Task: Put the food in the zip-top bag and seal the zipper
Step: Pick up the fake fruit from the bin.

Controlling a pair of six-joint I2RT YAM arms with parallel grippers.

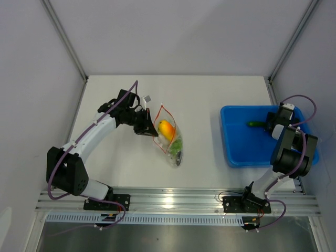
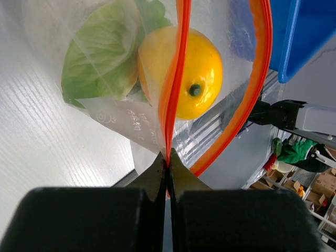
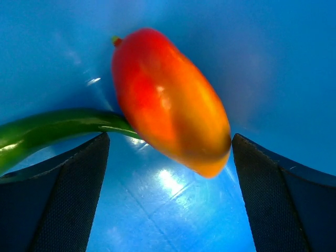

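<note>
- The left arm [image 1: 100,131] is stretching far-rightward; the left gripper [image 1: 143,126] is clenching the thin orange-red zipper strip [image 2: 176,79] of the clear crinkly zip-top bag [image 1: 172,144], which is lying centrally.
- The bag is holding a yellow-orange toy fruit [image 2: 199,73] and a green leafy piece [image 2: 100,52].
- The right gripper [image 1: 272,122] is hanging released, its jaws straddling a red-orange toy pepper [image 3: 168,100] inside the blue plastic tray [image 1: 236,149] at right.

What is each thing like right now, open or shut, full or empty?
zip-top bag: mouth open, yellow fruit and green leaf inside
zipper: unsealed
left gripper: shut on zipper
right gripper: open around red-orange pepper
blue tray: holds red-orange pepper and green pepper
</note>
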